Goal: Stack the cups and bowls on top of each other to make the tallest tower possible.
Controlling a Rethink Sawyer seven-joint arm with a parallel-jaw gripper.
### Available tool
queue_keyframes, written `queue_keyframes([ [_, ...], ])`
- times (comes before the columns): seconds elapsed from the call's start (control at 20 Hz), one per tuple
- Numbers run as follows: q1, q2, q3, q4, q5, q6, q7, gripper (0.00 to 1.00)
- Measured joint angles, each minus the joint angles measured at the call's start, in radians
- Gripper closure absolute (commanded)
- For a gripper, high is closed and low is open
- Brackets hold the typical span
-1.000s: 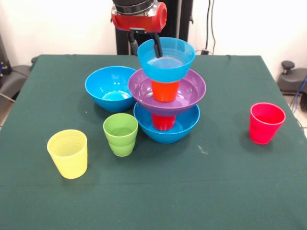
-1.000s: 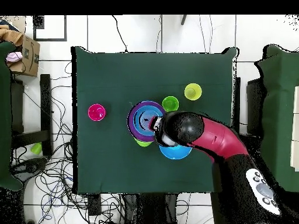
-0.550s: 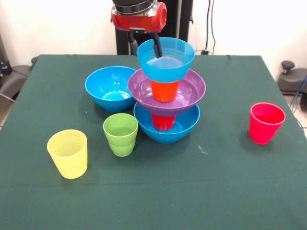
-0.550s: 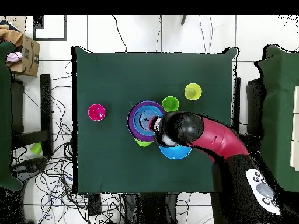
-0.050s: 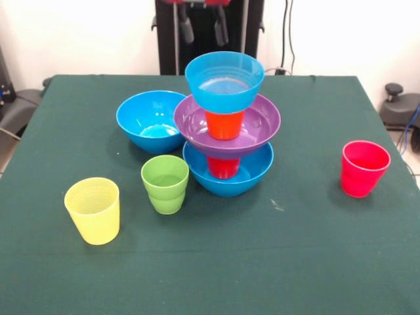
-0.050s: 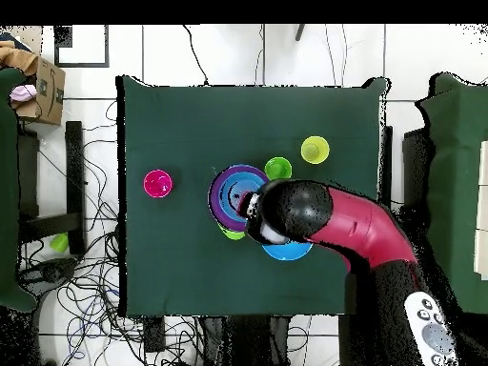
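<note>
The tower [image 5: 226, 125] stands near the middle of the green table [image 5: 295, 262], five pieces high: a large blue bowl [image 5: 252, 174] at the bottom, a red cup [image 5: 223, 167] standing in it, the wide purple bowl [image 5: 262, 125] on that cup, an orange cup [image 5: 224, 124] inside the purple bowl, and a small blue bowl [image 5: 225, 80] on top. Only part of each tower cup shows; their upper ends are hidden by the bowls above.

Counting bowls from the front, I see four: three in the tower, plus a second large blue bowl [image 5: 149, 120] sitting empty and touching the tower on its left. Cups come to five: two in the tower, a light green cup [image 5: 165, 184] just in front and to the left of the tower, a yellow cup [image 5: 94, 210] further out that way, and a pinkish-red cup [image 5: 364, 168] well apart on the right. All three loose cups stand upright and empty.

From overhead, a sliver of green [image 6: 232, 233] shows at the tower's edge beside the arm [image 6: 334, 221]; I cannot make out what it is.

The gripper [image 5: 201, 27] hangs above the tower, clear of the top bowl, its two dark fingers [image 5: 186, 29] spread apart and holding nothing. Its upper part is cut off by the picture's edge.
</note>
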Motion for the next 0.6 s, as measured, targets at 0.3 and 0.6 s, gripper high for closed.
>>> queue_keyframes([
  [0.3, 0.014, -0.036, 0.000, -0.063, -0.012, 0.123, 0.000, 0.00],
  [0.6, -0.002, 0.003, 0.000, -0.188, -0.093, 0.133, 0.000, 0.00],
])
